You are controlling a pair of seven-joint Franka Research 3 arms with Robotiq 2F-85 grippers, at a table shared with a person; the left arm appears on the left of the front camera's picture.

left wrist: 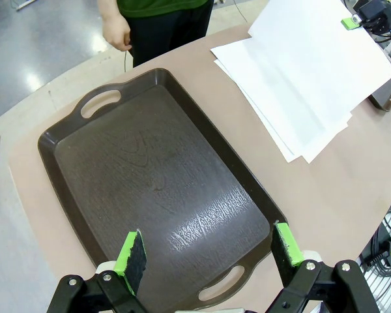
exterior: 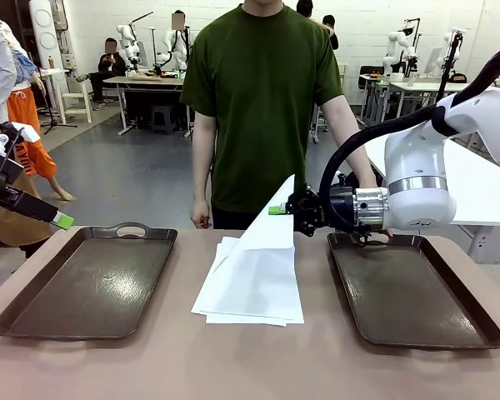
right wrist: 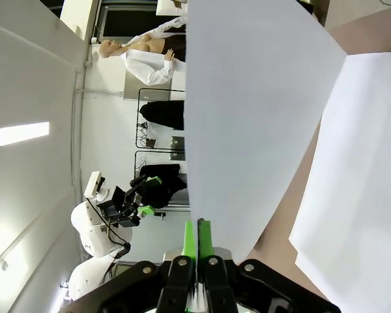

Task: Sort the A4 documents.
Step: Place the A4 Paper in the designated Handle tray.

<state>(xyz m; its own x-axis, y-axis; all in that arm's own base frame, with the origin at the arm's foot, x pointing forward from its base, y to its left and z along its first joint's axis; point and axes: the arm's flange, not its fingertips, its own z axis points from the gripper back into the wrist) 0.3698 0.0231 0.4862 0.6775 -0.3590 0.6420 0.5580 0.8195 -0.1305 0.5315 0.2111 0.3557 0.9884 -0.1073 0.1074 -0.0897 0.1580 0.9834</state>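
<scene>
A small stack of A4 documents (exterior: 254, 296) lies on the table between two trays. My right gripper (exterior: 278, 210) is shut on the far corner of the top sheet (exterior: 271, 242) and holds that end raised, while its near end still rests on the stack. The right wrist view shows the pinched sheet (right wrist: 247, 130) rising from the shut gripper (right wrist: 198, 238), with the stack (right wrist: 358, 195) beyond. My left gripper (exterior: 63, 221) hovers open over the left tray (exterior: 92, 287); its green pads (left wrist: 131, 254) stand wide apart above the bare tray (left wrist: 156, 189). The documents (left wrist: 306, 85) lie off to one side there.
The right tray (exterior: 408, 300), dark brown and bare, sits under my right arm. A person in a green shirt (exterior: 262, 100) stands at the table's far edge, with one hand (exterior: 200, 215) hanging near the left tray's far corner.
</scene>
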